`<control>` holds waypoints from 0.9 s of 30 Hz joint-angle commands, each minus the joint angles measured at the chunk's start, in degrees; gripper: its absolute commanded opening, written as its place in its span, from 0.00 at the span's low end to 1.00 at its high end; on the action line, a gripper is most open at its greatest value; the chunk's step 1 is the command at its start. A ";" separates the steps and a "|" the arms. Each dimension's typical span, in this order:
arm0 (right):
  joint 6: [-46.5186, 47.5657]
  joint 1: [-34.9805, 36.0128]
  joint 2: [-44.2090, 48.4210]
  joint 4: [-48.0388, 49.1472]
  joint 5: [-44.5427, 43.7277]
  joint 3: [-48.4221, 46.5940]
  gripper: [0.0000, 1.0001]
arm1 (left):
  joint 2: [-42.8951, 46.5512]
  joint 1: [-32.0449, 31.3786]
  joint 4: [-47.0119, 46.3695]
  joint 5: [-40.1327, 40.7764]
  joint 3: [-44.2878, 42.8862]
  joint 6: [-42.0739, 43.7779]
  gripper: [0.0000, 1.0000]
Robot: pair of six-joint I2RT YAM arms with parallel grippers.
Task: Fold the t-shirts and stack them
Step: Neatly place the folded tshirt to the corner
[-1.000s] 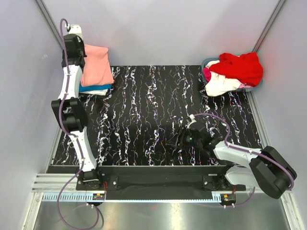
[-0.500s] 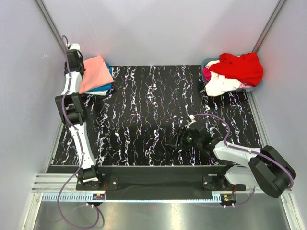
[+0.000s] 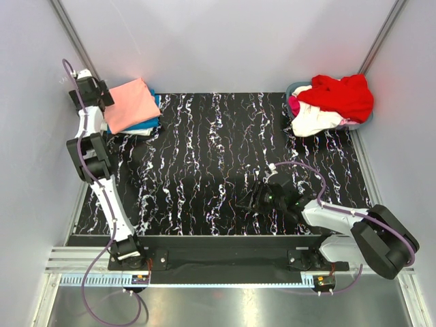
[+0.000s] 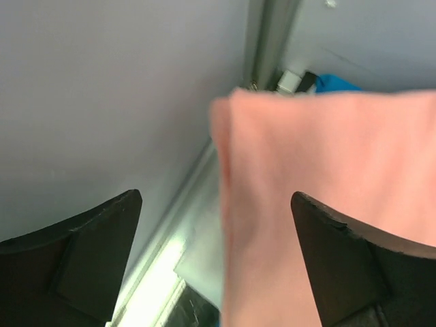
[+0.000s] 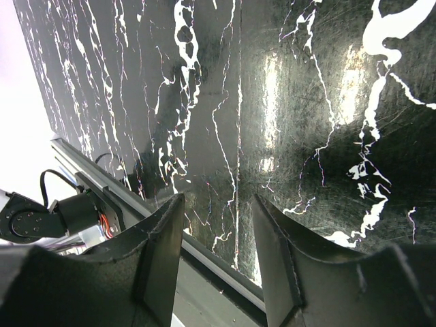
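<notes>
No legible text or labels anywhere

Left wrist view: salmon-pink shirt [image 4: 327, 204] is out of focus and runs off the right and bottom edges, so fold lines are unreadable. Blue shirt [image 4: 335, 83] is just a sliver behind it. Left gripper [image 4: 216, 196]: finger bases cropped at the bottom edge.

Top view: blue shirt mostly buried under the pink, only its edge shows. Pale layer [image 3: 139, 131] beneath is too thin to identify. Magenta shirt [image 3: 293, 106] is nearly covered by red shirt [image 3: 340, 95] and white shirt [image 3: 317, 121]. Basket [image 3: 293, 88] shows rim only. Right gripper [image 3: 246, 202] is dark on the dark table [image 3: 204, 150], finger gap unreadable there.

Right wrist view: finger bases cropped at the bottom.
</notes>
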State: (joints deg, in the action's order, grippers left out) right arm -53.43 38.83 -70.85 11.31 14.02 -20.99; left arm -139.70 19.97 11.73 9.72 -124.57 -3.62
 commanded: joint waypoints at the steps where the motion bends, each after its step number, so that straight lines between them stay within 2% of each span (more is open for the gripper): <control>1: -0.36 -0.16 0.27 1.61 -1.54 -2.03 0.51 | 10.49 -1.50 -1.27 0.75 3.62 -4.20 0.99; 6: -0.18 -0.16 0.71 1.52 -1.63 -1.77 0.51 | 17.26 -2.12 0.14 -1.45 10.39 -9.73 0.99; 13: 0.08 -0.24 1.06 1.08 -1.54 -1.77 0.51 | 26.40 -2.12 0.40 -2.33 25.75 -17.20 0.99; 17: 0.08 -0.16 1.68 0.99 -1.63 -1.51 0.52 | 30.09 -1.34 -2.22 -8.02 33.66 -22.12 0.99; 20: 0.17 -0.16 1.77 0.82 -1.54 -1.51 0.52 | 30.54 -1.07 -5.48 -11.63 37.90 -24.15 0.96; 27: 0.34 -0.25 1.77 0.82 -1.54 -1.42 0.52 | 28.17 -0.37 -8.47 -13.32 40.73 -27.67 0.91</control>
State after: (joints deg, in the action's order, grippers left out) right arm -53.41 38.83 -70.32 11.27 14.02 -20.99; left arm -111.57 19.11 9.69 -0.95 -83.88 -28.56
